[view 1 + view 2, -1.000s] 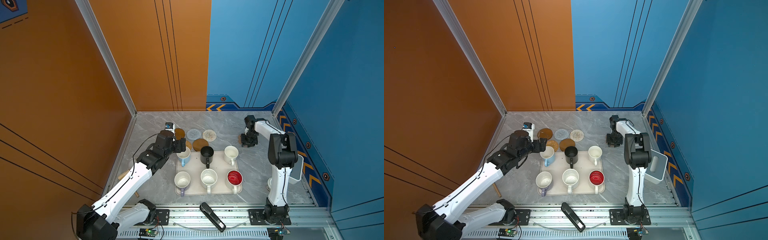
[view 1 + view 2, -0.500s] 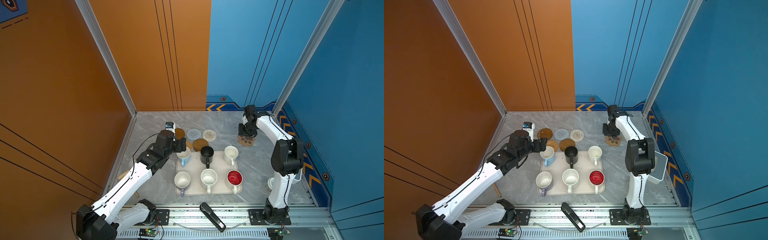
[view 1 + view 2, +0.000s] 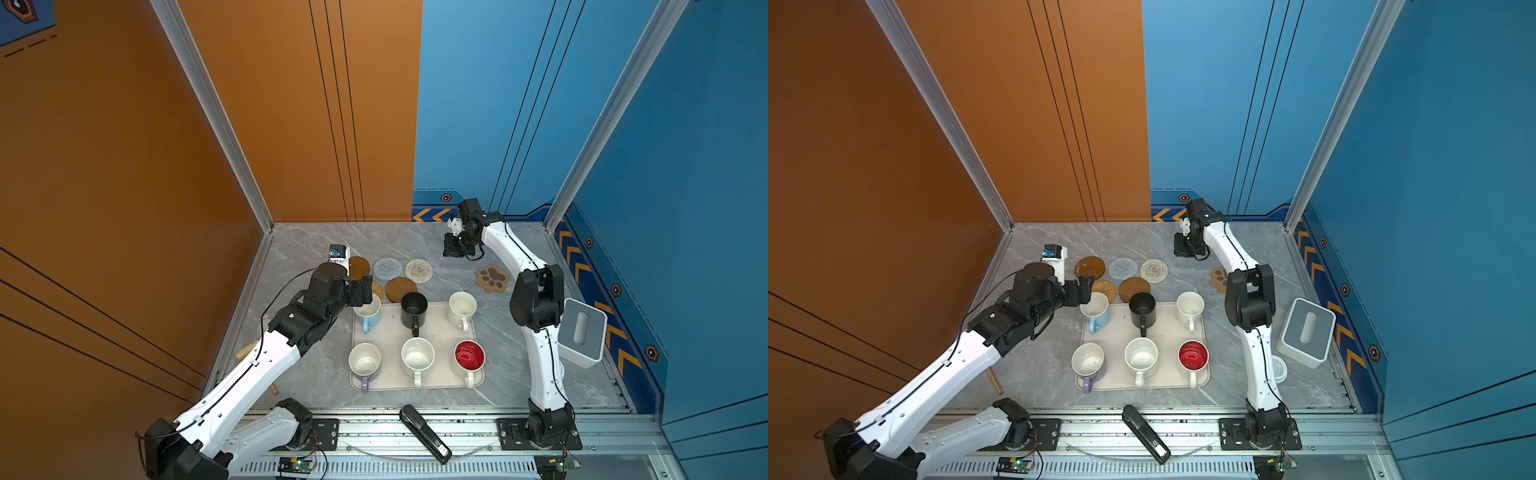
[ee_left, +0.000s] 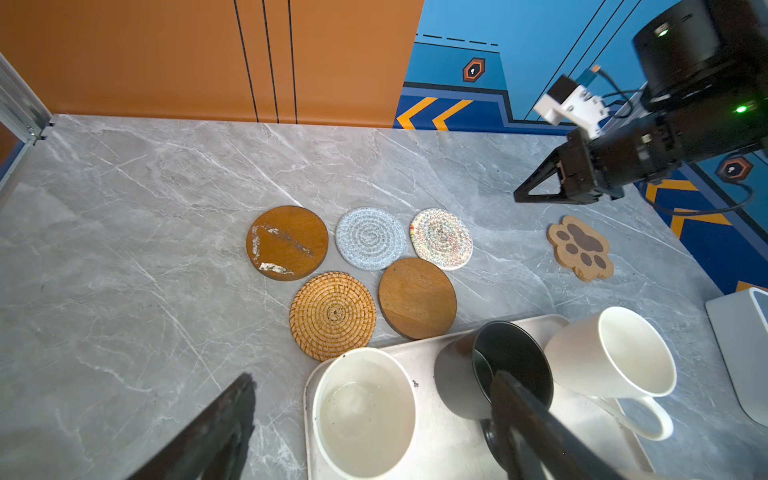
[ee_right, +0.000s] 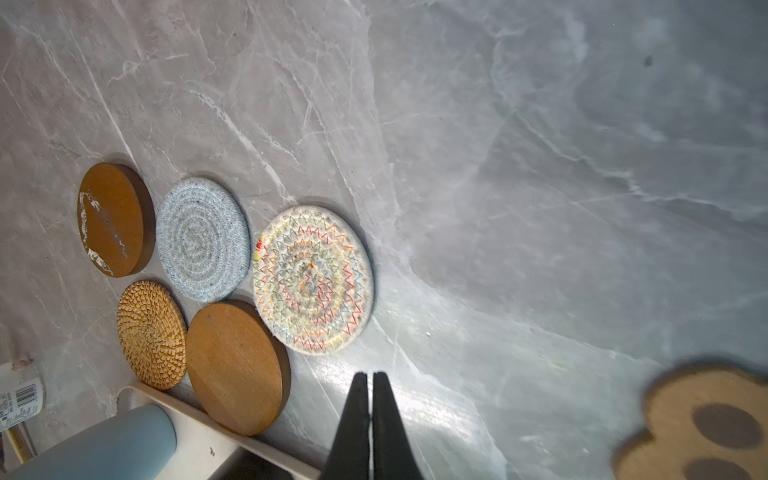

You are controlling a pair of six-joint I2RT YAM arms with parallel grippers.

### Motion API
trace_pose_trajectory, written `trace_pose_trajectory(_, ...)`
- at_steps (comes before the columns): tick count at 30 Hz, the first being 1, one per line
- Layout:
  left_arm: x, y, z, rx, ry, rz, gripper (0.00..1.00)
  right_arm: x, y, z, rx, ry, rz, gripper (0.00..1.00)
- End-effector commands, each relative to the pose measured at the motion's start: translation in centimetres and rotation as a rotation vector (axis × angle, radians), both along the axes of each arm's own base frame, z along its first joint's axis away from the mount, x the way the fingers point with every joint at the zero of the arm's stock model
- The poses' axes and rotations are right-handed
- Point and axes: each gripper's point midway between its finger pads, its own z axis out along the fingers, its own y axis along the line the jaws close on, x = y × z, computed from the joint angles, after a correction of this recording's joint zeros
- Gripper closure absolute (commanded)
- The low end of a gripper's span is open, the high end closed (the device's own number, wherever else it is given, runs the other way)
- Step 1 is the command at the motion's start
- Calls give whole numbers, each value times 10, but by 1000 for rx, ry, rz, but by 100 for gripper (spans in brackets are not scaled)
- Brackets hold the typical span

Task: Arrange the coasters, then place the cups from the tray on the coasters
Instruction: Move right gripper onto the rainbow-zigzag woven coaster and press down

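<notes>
Five round coasters lie clustered behind the tray point(image 3: 390, 332): a brown wooden disc point(image 3: 359, 267), a grey-blue one point(image 3: 387, 269), a whitish one point(image 3: 419, 270), a rattan one point(image 4: 332, 316) and a second brown disc point(image 3: 400, 289). The paw coaster point(image 3: 492, 277) lies apart to the right. Six cups stand on the tray. My left gripper point(image 4: 372, 376) is open, well above the light blue cup point(image 3: 367, 312). My right gripper point(image 5: 370, 378) hovers shut and empty over the table's back, between the whitish coaster point(image 5: 311, 278) and the paw coaster point(image 5: 702, 419).
A white box-like stand point(image 3: 582, 332) sits at the right wall beside the right arm. A white round jar point(image 3: 1278, 368) is below it. A black stapler-like object point(image 3: 424, 433) lies on the front rail. The small white device point(image 3: 338, 253) at the left, near the first brown disc, is the camera on my left gripper.
My right gripper has lifted off the paw coaster, moved back and left, and shut. The paw coaster stays flat on the table. The left arm has not moved.
</notes>
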Motion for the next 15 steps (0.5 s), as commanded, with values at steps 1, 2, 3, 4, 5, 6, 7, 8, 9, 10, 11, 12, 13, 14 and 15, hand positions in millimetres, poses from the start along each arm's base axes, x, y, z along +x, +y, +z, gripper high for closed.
trace_pose_trajectory(1,-5,3,5,10,-7,11,11,-3,31,-4,101,45,52,100)
trace_pose_trajectory(2,-5,3,5,11,-8,10,11,-2,38,-8,118,54,62,100)
trace_pose_trajectory(3,-5,3,5,11,-8,10,11,-1,43,-12,132,62,69,100)
trace_pose_trajectory(4,-5,3,5,10,-9,9,11,-1,47,-15,144,68,77,100)
trace_pose_trajectory(5,-5,3,5,11,-9,9,11,0,51,-18,152,72,85,100)
trace_pose_trajectory(6,-5,3,5,13,-8,11,11,0,55,-21,157,75,90,100)
trace_pose_trajectory(7,-5,3,5,13,-10,9,11,0,58,-24,160,78,97,100)
trace_pose_trajectory(8,-5,3,5,14,-8,9,11,-1,62,-27,165,84,104,100)
trace_pose_trajectory(9,-5,3,5,15,-8,10,11,-1,65,-29,173,88,110,100)
trace_pose_trajectory(10,-5,3,5,16,-9,9,11,-2,68,-32,180,96,116,100)
trace_pose_trajectory(11,-5,3,4,18,-8,9,11,-3,70,-34,185,103,120,100)
trace_pose_trajectory(12,-4,2,4,19,-6,8,11,-5,71,-38,186,113,121,100)
trace_pose_trajectory(13,-4,3,3,21,-6,9,11,-5,71,-41,186,121,120,100)
trace_pose_trajectory(14,-4,2,3,20,-4,8,11,-5,71,-44,185,126,119,100)
trace_pose_trajectory(15,-4,2,3,21,-4,7,11,-6,71,-48,184,134,116,100)
